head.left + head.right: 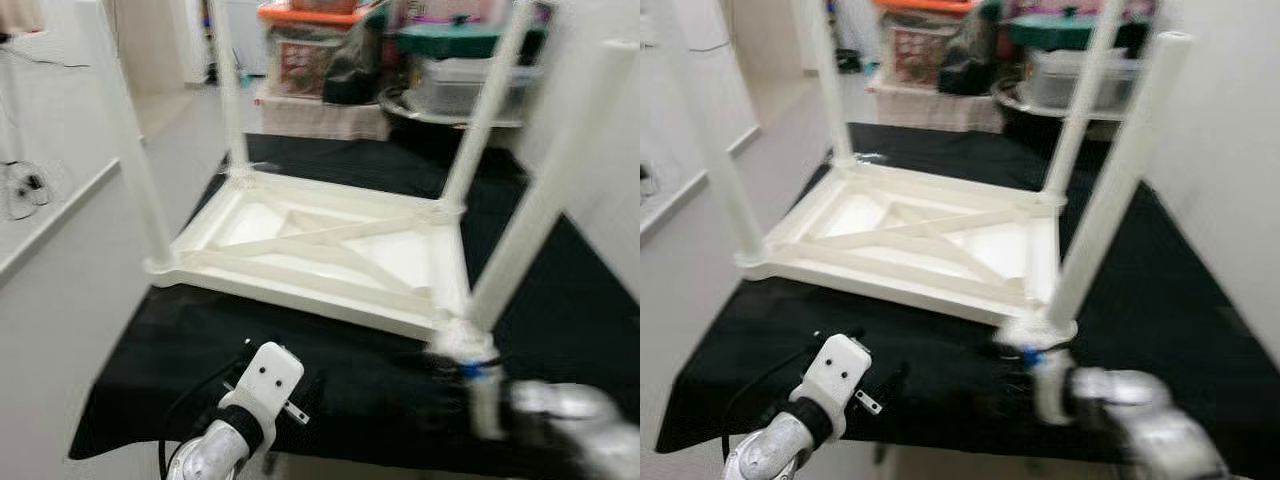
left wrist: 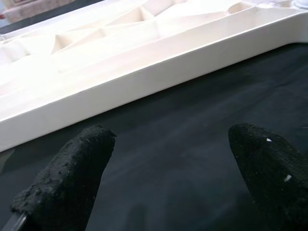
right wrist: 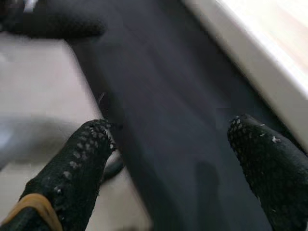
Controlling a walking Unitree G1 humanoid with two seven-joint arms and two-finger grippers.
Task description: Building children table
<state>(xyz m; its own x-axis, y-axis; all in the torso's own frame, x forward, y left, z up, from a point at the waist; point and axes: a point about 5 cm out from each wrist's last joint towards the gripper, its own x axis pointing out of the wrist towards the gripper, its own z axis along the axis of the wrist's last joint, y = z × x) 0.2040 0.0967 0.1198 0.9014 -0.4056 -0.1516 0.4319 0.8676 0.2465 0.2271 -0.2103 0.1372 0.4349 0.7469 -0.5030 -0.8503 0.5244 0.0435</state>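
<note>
The children table [image 1: 320,255], white plastic, lies upside down on the black-covered bench [image 1: 330,400], its four legs standing up from the corners. All legs look seated, so assembly seems close to done; the step in hand is probably checking the near right leg [image 1: 545,190] or getting ready to turn the table over. The right pincer [image 3: 171,159] hangs wide and empty over the bench's near edge, just beside that leg's base. The left pincer [image 2: 166,168], also wide and empty, hovers above the cloth near the table's front rim. Next, both need a grip on the rim or legs.
</note>
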